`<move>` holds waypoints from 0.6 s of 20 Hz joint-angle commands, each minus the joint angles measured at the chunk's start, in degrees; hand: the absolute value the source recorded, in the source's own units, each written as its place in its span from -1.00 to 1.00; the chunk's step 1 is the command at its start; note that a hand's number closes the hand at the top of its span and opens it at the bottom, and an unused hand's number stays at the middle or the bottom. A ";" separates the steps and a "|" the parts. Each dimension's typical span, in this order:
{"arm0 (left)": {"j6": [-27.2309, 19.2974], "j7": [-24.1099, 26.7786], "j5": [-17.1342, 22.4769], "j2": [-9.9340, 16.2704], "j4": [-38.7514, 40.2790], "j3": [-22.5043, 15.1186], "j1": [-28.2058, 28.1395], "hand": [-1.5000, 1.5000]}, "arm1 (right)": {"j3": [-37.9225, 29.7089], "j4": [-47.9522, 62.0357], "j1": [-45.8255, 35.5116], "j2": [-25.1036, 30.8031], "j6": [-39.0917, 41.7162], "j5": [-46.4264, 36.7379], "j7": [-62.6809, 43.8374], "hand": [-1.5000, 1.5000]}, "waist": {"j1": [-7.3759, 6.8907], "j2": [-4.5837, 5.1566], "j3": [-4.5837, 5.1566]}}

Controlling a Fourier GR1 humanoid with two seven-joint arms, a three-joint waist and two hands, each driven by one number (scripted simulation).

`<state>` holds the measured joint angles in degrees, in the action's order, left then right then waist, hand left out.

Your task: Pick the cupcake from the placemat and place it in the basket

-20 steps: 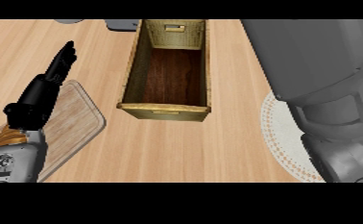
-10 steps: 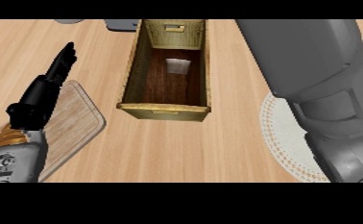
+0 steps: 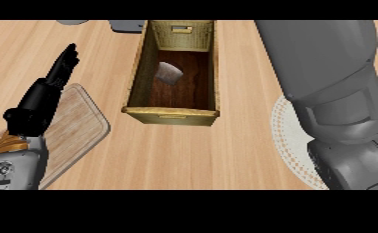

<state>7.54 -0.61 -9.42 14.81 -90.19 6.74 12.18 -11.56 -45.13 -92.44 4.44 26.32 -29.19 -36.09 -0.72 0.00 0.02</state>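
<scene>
The cupcake [image 3: 169,73] lies inside the wicker basket [image 3: 135,79], on its dark floor toward the far end, so I judge the placing done; it shows only as a pale grey, tilted wedge, its details too blurred to tell. The left hand [image 3: 46,97] rests at the view's left above a wooden cutting board [image 3: 77,127], fingers [image 3: 63,66] straight and pressed together, holding nothing. The right forearm [image 3: 325,87] crosses the white placemat [image 3: 284,127] on the tabletop [image 3: 177,152], and its hand is out of view.
</scene>
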 commanded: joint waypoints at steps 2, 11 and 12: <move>-0.03 0.75 0.06 0.01 0.14 0.34 -0.56 0.00 | -6.37 -3.30 0.86 -0.06 -14.29 1.10 -2.23 -1.00 | 0.20 -0.08 -0.02; 0.70 2.66 -0.16 0.39 1.29 0.44 -1.63 0.00 | -14.75 -1.36 5.77 12.87 -22.03 2.10 1.28 -1.00 | 0.27 0.34 -0.01; 0.21 -0.75 0.43 -0.20 -0.96 0.36 0.49 0.00 | -15.17 -1.33 6.20 11.98 -24.40 2.35 2.18 -1.00 | 0.07 0.23 -0.03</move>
<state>7.77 0.27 -9.29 14.74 -90.13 7.04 11.63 -23.70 -46.91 -87.99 12.89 5.49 -27.70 -35.82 -0.56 0.21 0.00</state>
